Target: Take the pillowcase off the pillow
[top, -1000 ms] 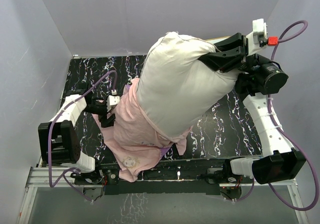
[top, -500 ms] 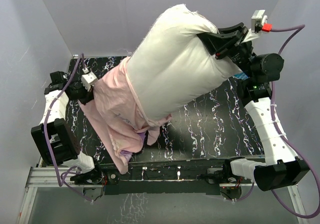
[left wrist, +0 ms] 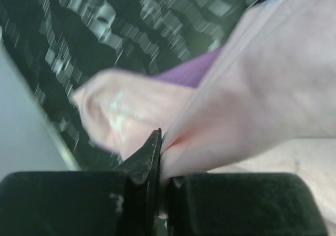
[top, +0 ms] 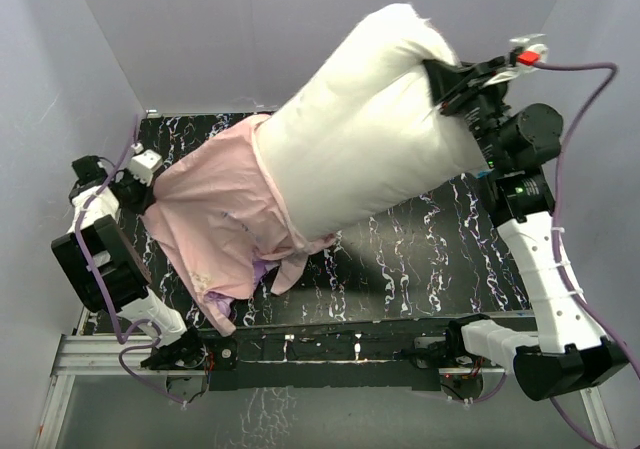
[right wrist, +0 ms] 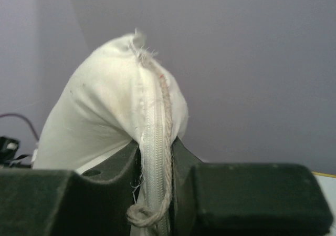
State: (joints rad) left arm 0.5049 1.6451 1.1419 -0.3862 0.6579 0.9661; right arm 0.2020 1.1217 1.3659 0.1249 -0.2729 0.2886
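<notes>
The plump white pillow (top: 365,139) hangs high over the table, gripped at its upper right end by my right gripper (top: 447,87). In the right wrist view the right gripper (right wrist: 156,157) is shut on the pillow (right wrist: 105,104) along its zipper seam. The pale pink pillowcase (top: 225,224) still wraps the pillow's lower left end and trails down to the table, with a little purple showing underneath. My left gripper (top: 140,191) is at the far left, shut on the pillowcase's edge. The left wrist view shows the left gripper (left wrist: 161,160) pinching a fold of the pillowcase (left wrist: 252,99).
The black marbled tabletop (top: 420,259) lies below. Grey walls close in on the left, the back and the right. The left arm's purple cable (top: 125,159) loops near the left wall.
My left gripper has shut on the pillowcase and pulled it left toward the wall. The right arm has moved the pillow back and to the right, baring more of it.
</notes>
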